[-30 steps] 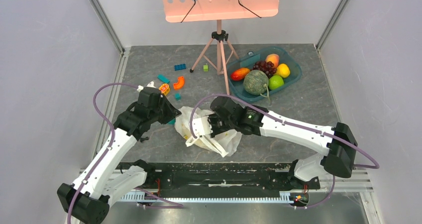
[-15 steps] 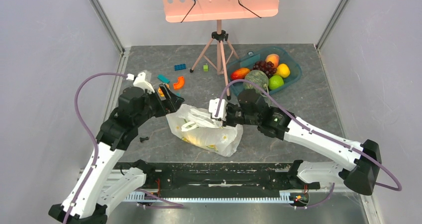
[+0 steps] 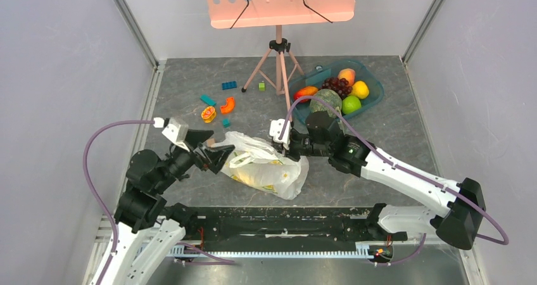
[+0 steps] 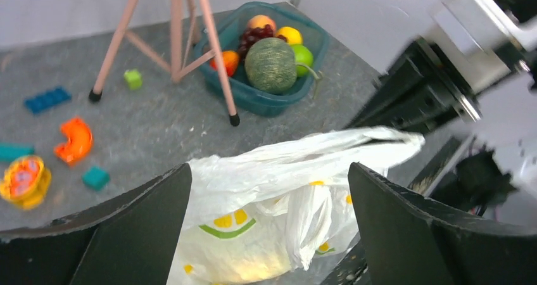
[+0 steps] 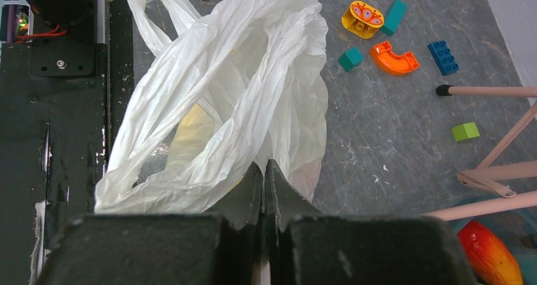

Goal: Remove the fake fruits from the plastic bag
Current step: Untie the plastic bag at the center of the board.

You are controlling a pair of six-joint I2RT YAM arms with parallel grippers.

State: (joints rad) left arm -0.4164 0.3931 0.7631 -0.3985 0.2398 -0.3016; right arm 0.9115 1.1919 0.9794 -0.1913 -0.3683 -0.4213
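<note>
The plastic bag [image 3: 263, 164] lies crumpled at the table's near middle, white with a yellow-green print. My right gripper [image 3: 283, 147] is shut on the bag's far right edge and holds that fold up [image 5: 264, 164]. My left gripper [image 3: 214, 151] stands open just left of the bag, its wide jaws framing the bag [image 4: 272, 190] without touching it. The fake fruits are inside: only a yellow glow [image 4: 253, 256] shows through the plastic, also seen from the right wrist as a pale yellow patch [image 5: 190, 133].
A teal bin [image 3: 373, 95] at the back right holds a netted melon [image 3: 326, 102], grapes and other fruits. A pink tripod stand [image 3: 278, 63] stands behind the bag. Toy blocks [image 3: 218, 104] lie at the back left. The black rail [image 3: 272, 225] runs along the near edge.
My left gripper has opened wide and turned as it rose, off the bag. The right gripper, still shut on the bag, pulled its edge up.
</note>
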